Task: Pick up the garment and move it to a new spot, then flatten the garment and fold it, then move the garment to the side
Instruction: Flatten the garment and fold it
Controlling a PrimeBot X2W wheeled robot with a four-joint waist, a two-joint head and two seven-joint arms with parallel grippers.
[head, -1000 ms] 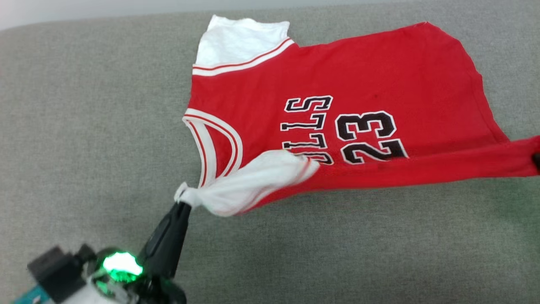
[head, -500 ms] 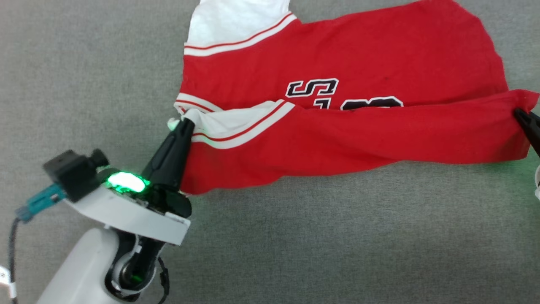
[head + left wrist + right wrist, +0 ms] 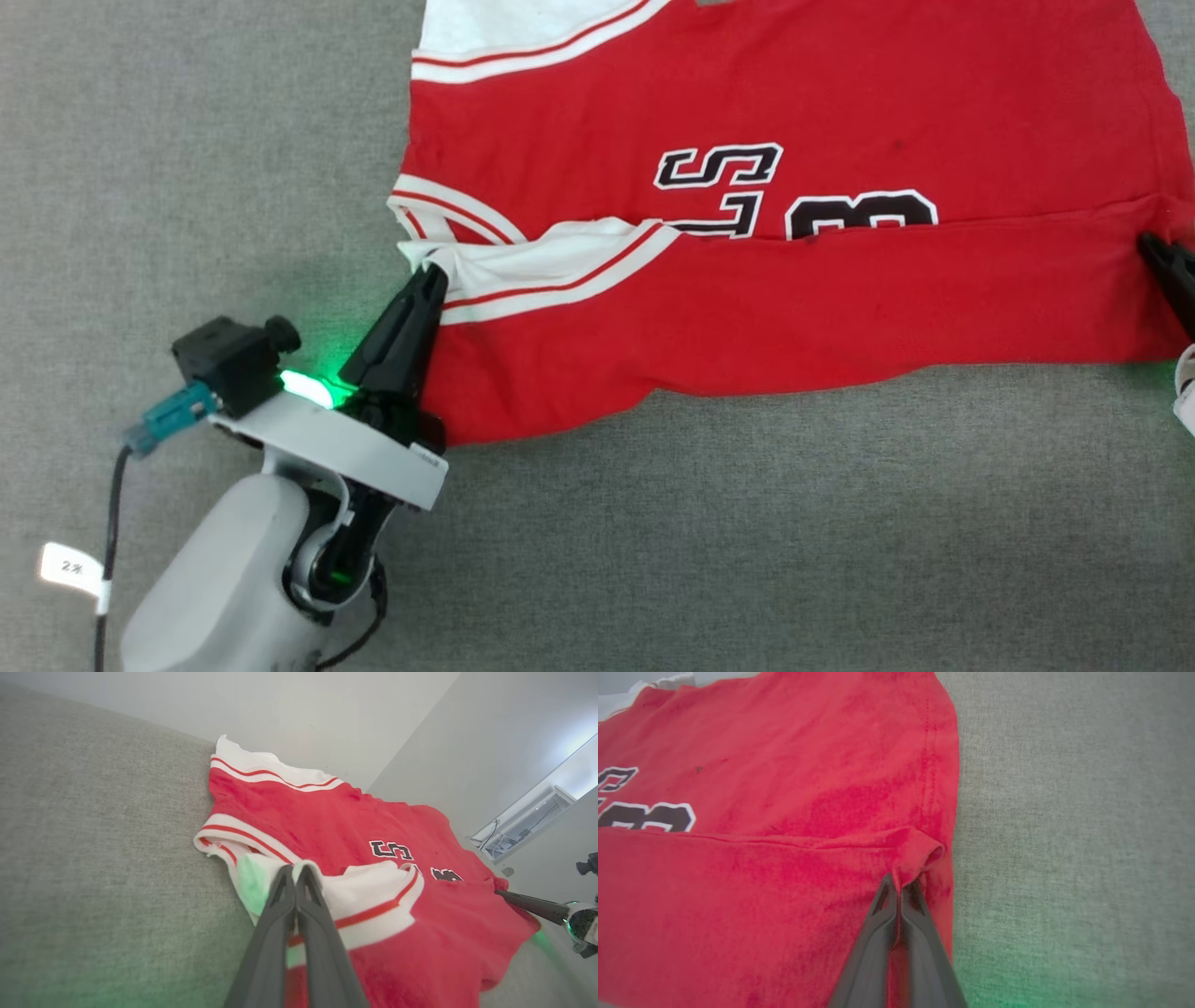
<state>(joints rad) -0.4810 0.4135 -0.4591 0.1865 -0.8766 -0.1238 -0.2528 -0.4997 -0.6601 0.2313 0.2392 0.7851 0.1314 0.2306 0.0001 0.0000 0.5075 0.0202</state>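
Head view: garment [image 3: 840, 93] spread on grey fabric surface [image 3: 653, 523], near edge folded over lettering. White sleeve corner pinched by left gripper [image 3: 431, 273]; red hem corner pinched by right gripper [image 3: 1148, 245], fingers clenched.

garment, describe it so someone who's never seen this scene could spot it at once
A grey fabric surface lies before the robot. On its upper half lies the garment, a red jersey, its near edge folded over and pinched by the left hand and right hand. White striped trim and black-and-white lettering set it apart.
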